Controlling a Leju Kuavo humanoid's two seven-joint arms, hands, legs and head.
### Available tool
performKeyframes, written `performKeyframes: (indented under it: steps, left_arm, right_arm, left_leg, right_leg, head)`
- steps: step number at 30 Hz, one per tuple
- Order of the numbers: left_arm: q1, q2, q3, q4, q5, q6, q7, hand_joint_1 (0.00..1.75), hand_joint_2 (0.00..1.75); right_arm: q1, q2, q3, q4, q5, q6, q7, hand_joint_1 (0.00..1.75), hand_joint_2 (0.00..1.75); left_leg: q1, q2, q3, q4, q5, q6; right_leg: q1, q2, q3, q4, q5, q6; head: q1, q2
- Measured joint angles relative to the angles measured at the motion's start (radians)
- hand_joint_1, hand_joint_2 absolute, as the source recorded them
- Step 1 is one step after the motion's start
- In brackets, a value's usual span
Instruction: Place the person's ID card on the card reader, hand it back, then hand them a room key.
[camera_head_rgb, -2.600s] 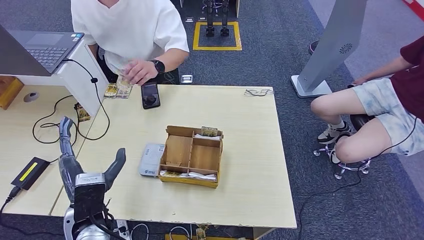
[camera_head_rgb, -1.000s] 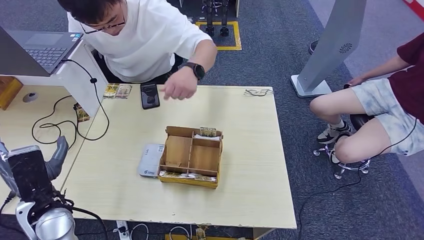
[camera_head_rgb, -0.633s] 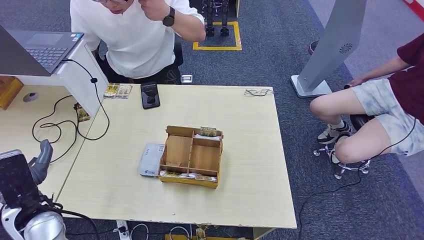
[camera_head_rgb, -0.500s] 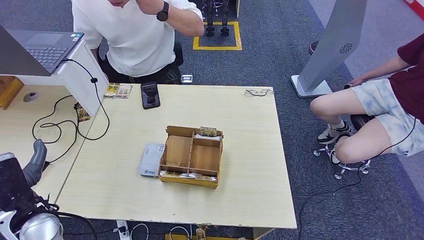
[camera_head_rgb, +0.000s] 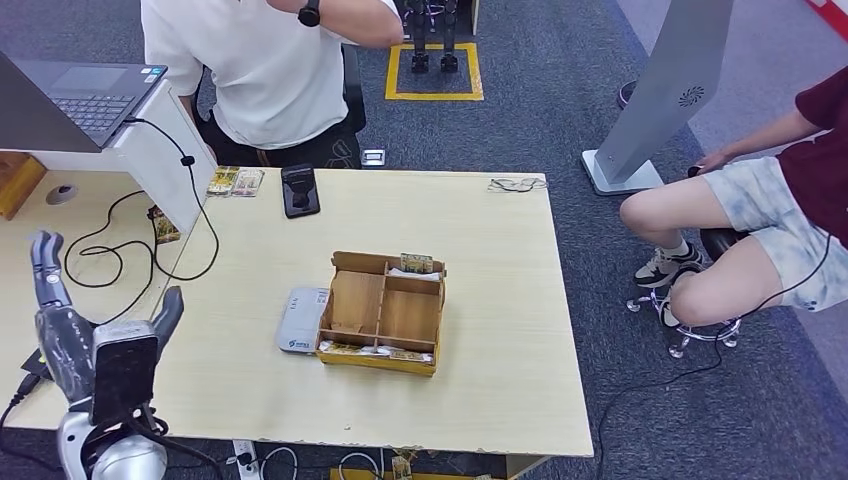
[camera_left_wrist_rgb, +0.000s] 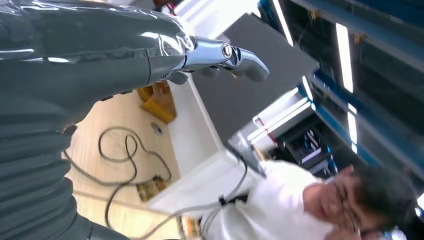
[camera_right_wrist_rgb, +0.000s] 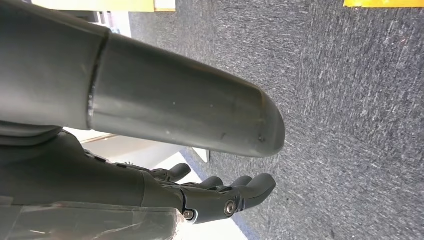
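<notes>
My left hand is raised at the table's near left corner, fingers spread and empty. In the left wrist view its fingers point toward the laptop. The grey-white card reader lies flat against the left side of a wooden divided box. Cards stand in the box's far compartment and along its front. Two small patterned cards lie by a black phone at the far edge. The person in white stands behind the table with an arm lifted. My right hand hangs empty over carpet.
A laptop sits on a white stand at far left, and black cables loop across the side desk. A seated person is to the right beside a grey kiosk. Glasses lie at the far right edge.
The person drew their hand back from the table and straightened up. My left arm swung low and left, then rose again with the fingers spread.
</notes>
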Motion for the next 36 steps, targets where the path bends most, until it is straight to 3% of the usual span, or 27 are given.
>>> performKeyframes:
  steps: [7,13,36]
  left_arm:
    - [0.029,0.004,-0.164,0.048,-0.040,-0.002,0.018,0.00,1.75]
    - [0.059,0.008,-0.246,0.053,-0.021,0.006,0.014,0.00,1.75]
    - [0.121,0.007,-0.275,0.053,0.016,0.058,0.021,0.00,1.75]
  right_arm:
    - [0.012,0.020,-0.012,-0.058,0.000,0.024,0.005,0.00,0.00]
    - [0.020,0.036,-0.027,-0.092,0.000,0.030,0.013,0.00,0.00]
    - [0.036,0.069,-0.032,-0.143,0.000,0.050,0.043,0.00,0.00]
  left_leg:
    - [0.000,0.000,0.000,0.000,0.000,0.000]
    - [0.000,0.000,0.000,0.000,0.000,0.000]
    - [0.000,0.000,0.000,0.000,0.000,0.000]
  right_leg:
    - [0.000,0.000,0.000,0.000,0.000,0.000]
    - [0.000,0.000,0.000,0.000,0.000,0.000]
    - [0.000,0.000,0.000,0.000,0.000,0.000]
  head:
    - [0.000,0.000]
    - [0.000,0.000]
    - [0.000,0.000]
